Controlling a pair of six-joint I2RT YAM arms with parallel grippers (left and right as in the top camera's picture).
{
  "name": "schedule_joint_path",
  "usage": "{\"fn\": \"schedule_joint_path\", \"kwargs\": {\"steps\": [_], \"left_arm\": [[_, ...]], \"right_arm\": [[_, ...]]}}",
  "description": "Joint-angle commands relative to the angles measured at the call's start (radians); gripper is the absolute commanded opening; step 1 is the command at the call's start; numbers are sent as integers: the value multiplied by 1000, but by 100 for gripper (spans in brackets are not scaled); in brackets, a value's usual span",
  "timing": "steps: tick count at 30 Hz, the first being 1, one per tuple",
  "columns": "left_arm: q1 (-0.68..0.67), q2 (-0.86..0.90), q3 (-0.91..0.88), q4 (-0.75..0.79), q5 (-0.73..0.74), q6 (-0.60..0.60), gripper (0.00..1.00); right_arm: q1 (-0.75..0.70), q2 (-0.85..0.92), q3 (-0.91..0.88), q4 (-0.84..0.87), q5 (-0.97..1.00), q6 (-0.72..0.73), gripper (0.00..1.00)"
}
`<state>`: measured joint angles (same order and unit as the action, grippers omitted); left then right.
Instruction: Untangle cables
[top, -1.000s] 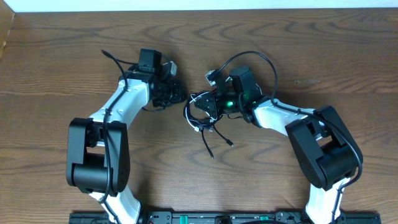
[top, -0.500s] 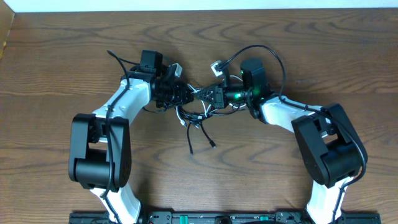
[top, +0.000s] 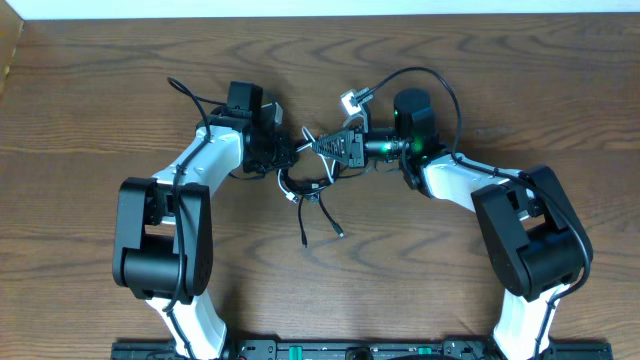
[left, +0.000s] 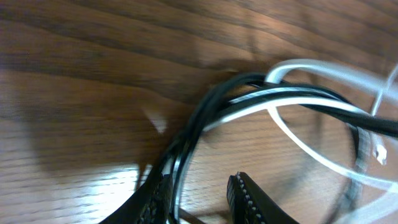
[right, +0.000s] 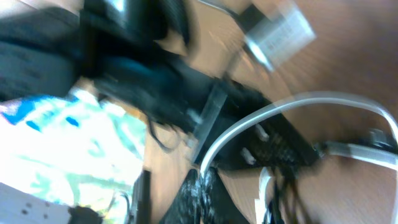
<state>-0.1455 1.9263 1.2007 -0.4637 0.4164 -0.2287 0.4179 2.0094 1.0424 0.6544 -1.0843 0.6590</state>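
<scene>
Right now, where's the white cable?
Overhead view, table centre: the white cable loops in the tangle with the black cables, just below the gap between the left tool and the right tool.

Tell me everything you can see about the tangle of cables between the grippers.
The cables are thin flexible cords, one white and the rest black, knotted into a small loose clump above the wooden table. Two black ends trail out toward the robot's base. The right gripper is shut on strands at the clump's top; the left gripper sits at its left side, jaws apart, black strands running alongside one finger.
</scene>
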Motion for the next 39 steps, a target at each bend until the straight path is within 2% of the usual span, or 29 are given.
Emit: {"fn": "schedule_joint_path", "kwargs": {"steps": [1, 7, 17, 26, 39], "left_arm": [[2, 15, -6, 0, -63, -24, 35], [2, 15, -6, 0, -63, -24, 35], [2, 15, -6, 0, -83, -29, 35], [2, 15, -6, -4, -122, -39, 35], [3, 15, -6, -15, -201, -65, 35]], "right_arm": [[-6, -16, 4, 128, -74, 149, 1], [-7, -68, 4, 274, -67, 210, 1], [-15, -209, 4, 272, -13, 216, 1], [-82, -315, 4, 227, -11, 219, 2], [-180, -417, 4, 216, -98, 223, 2]]}}
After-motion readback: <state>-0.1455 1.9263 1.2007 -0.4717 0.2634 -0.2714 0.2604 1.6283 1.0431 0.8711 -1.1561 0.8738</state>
